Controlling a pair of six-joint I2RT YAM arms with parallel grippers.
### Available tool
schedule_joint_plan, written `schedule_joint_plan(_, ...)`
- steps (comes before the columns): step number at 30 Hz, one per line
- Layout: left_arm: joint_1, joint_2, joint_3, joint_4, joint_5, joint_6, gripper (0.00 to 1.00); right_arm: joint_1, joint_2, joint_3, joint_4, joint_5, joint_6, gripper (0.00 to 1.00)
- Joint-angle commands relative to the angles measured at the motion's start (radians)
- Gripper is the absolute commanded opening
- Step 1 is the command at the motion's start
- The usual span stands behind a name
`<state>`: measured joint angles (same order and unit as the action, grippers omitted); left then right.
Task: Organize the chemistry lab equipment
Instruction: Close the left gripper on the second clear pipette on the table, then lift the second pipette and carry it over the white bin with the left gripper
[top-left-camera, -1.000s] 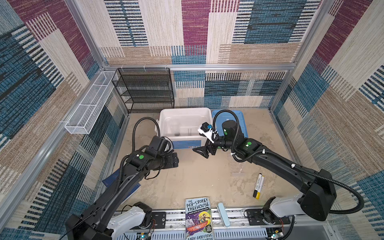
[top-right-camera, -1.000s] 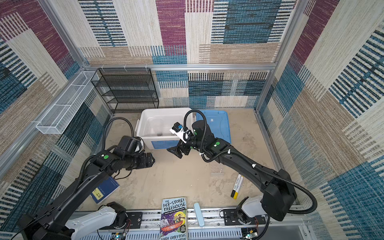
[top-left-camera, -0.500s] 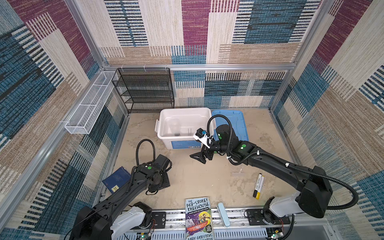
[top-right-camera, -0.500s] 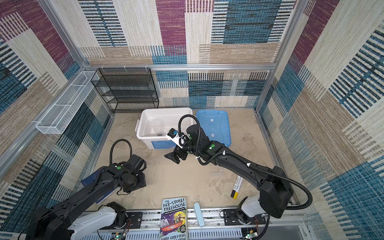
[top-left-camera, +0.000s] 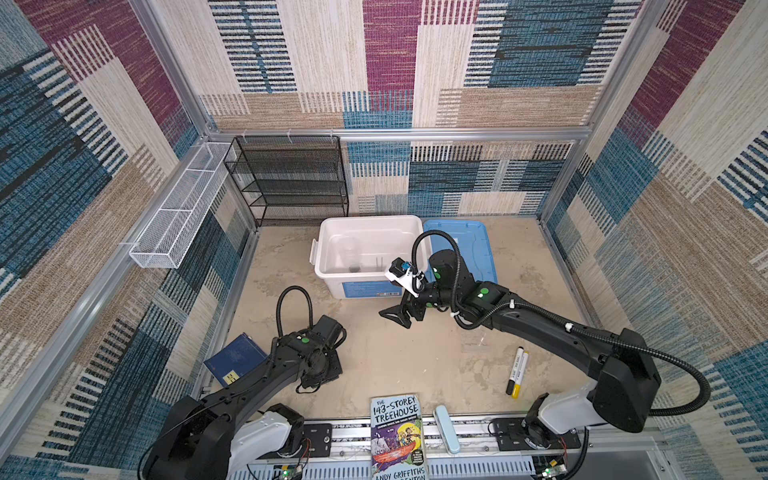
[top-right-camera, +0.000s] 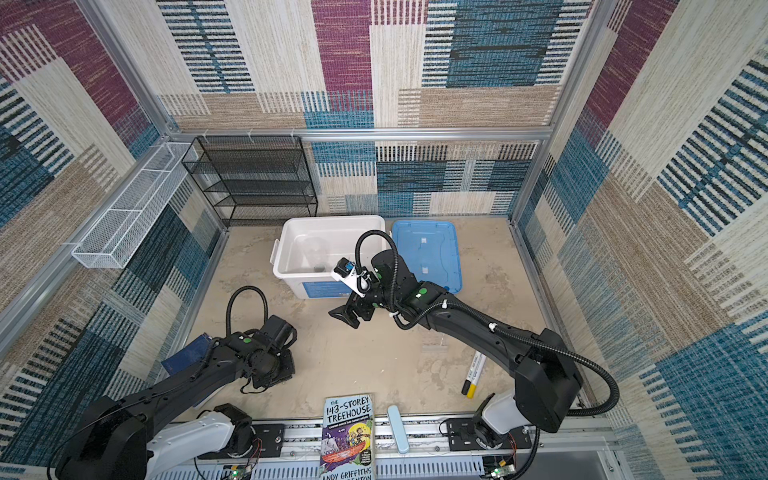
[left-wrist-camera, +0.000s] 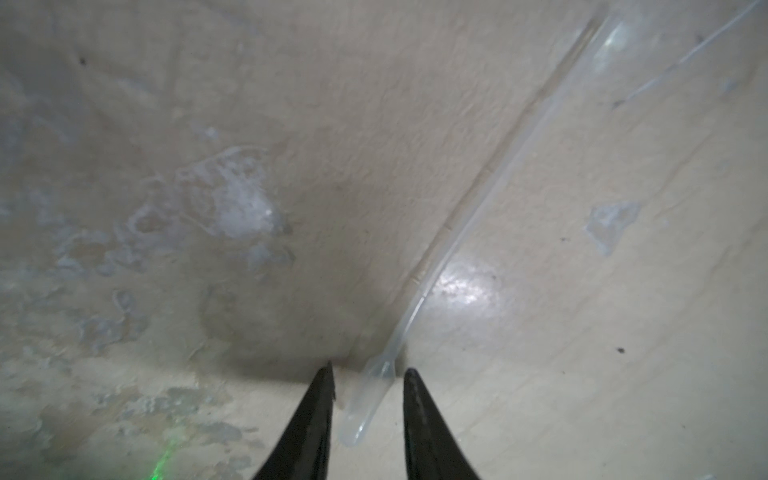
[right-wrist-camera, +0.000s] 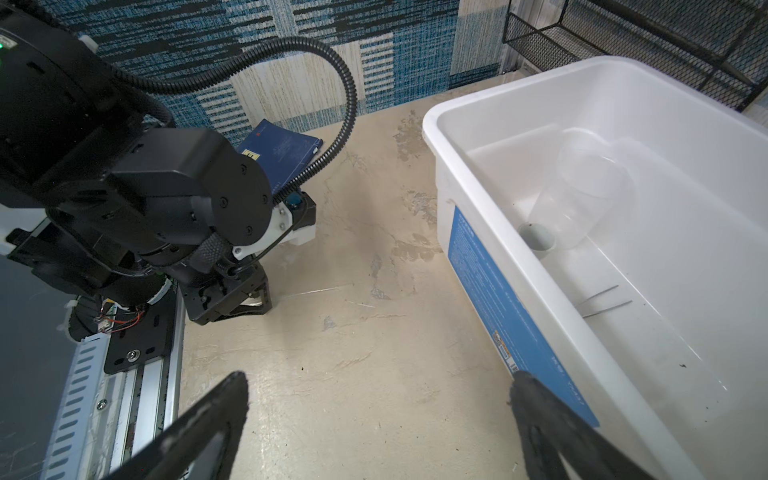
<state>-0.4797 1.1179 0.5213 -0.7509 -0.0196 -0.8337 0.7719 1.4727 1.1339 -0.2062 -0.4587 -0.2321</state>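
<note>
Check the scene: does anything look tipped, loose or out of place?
Yes. A clear cup lies tipped on its side in the white bin, and a plastic dropper lies loose on the table.

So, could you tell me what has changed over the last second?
The left claw swung from beside the white plastic bin toward the near edge of the table and dropped low, its jaws narrowing around the thin clear pipette, not yet pinching it. The right claw, open, drifted away from the bin. The blue plastic lid, black and yellow markers and books stayed put.
</note>
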Motion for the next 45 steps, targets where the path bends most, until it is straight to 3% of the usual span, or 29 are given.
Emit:
schedule_joint_plan(1,0.002,0.009,-0.003,0.016,-0.011,-0.004,0.31,0.003,0.017,0.004,0.002,-0.021,0.011,0.99)
schedule_joint_plan(15,0.001,0.03,0.009,0.028,0.006,-0.001,0.12,0.007,0.031,-0.003,0.013,-0.01,0.004,0.99)
schedule_joint_plan(19,0.001,0.023,0.018,0.025,0.009,-0.002,0.1,0.007,0.029,-0.003,0.017,-0.009,0.004,0.99)
schedule_joint_plan(22,0.001,0.02,0.032,0.023,0.015,-0.001,0.0,0.007,0.031,-0.004,0.023,-0.01,0.002,0.99)
schedule_joint_plan(27,0.001,0.008,0.056,0.007,0.027,-0.004,0.05,0.007,0.039,0.005,0.02,-0.015,0.002,0.99)
schedule_joint_plan(35,0.001,-0.142,0.272,-0.159,-0.081,0.034,0.05,0.005,-0.014,0.001,0.078,-0.035,0.022,0.99)
schedule_joint_plan(45,0.001,-0.056,0.631,-0.215,-0.143,0.182,0.05,-0.043,-0.057,0.026,0.161,-0.08,0.067,0.99)
